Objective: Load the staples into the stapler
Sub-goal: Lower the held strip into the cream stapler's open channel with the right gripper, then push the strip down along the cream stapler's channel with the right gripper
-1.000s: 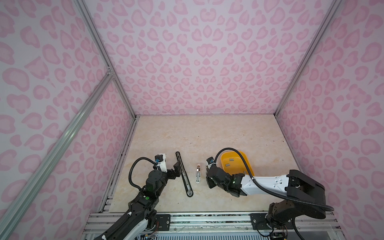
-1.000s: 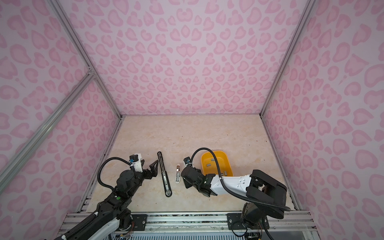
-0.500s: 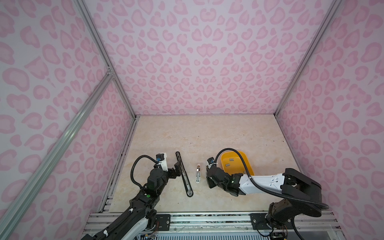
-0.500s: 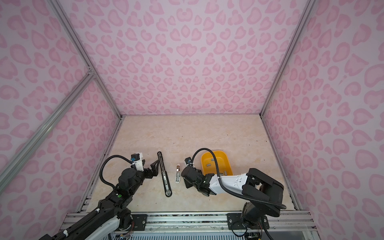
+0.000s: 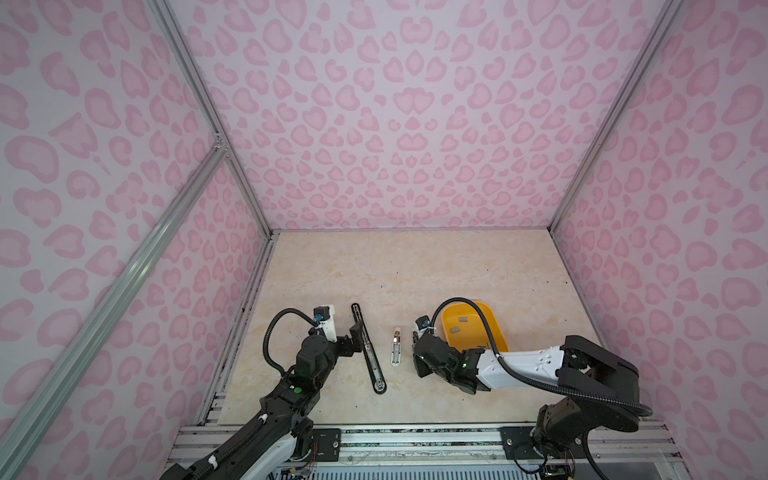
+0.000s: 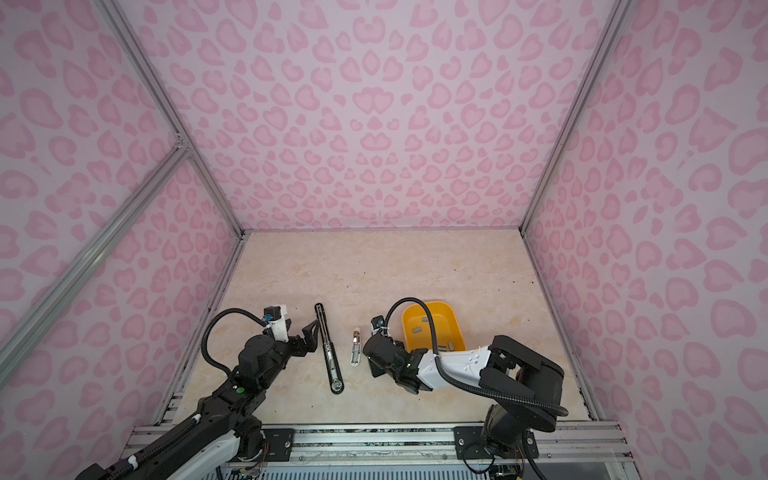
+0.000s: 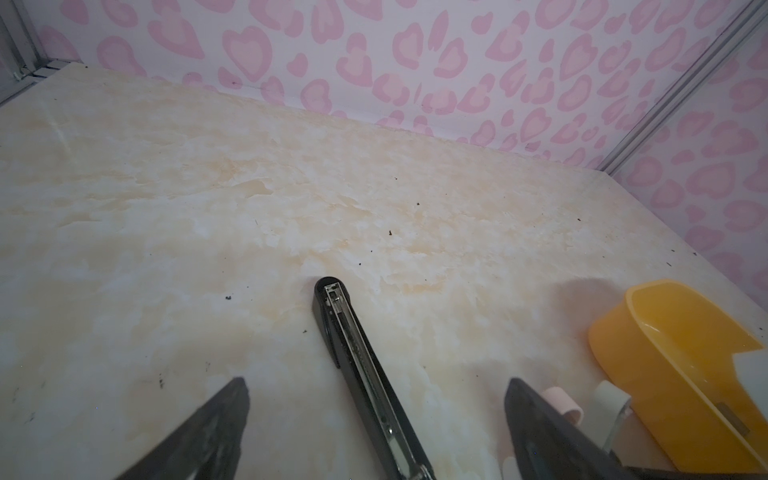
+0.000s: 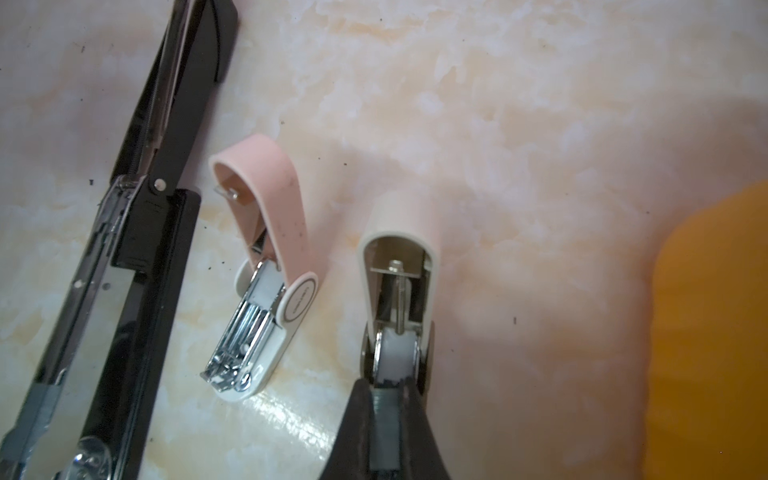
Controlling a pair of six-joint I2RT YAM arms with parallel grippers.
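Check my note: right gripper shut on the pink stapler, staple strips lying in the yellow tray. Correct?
No. The right gripper is shut on a staple strip at the cream stapler; the pink stapler lies free beside it, per the right wrist view. The other staple strips do lie in the yellow tray.

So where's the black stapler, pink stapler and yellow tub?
black stapler (image 5: 372, 365): in a top view, lower half.
pink stapler (image 8: 282, 216): right wrist view, pink lid.
yellow tub (image 5: 469, 337): in a top view, staple strips on its floor.

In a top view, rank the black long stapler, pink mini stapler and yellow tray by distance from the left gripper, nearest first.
1. The black long stapler, right beside the left gripper.
2. The pink mini stapler, mid-table.
3. The yellow tray, far right.
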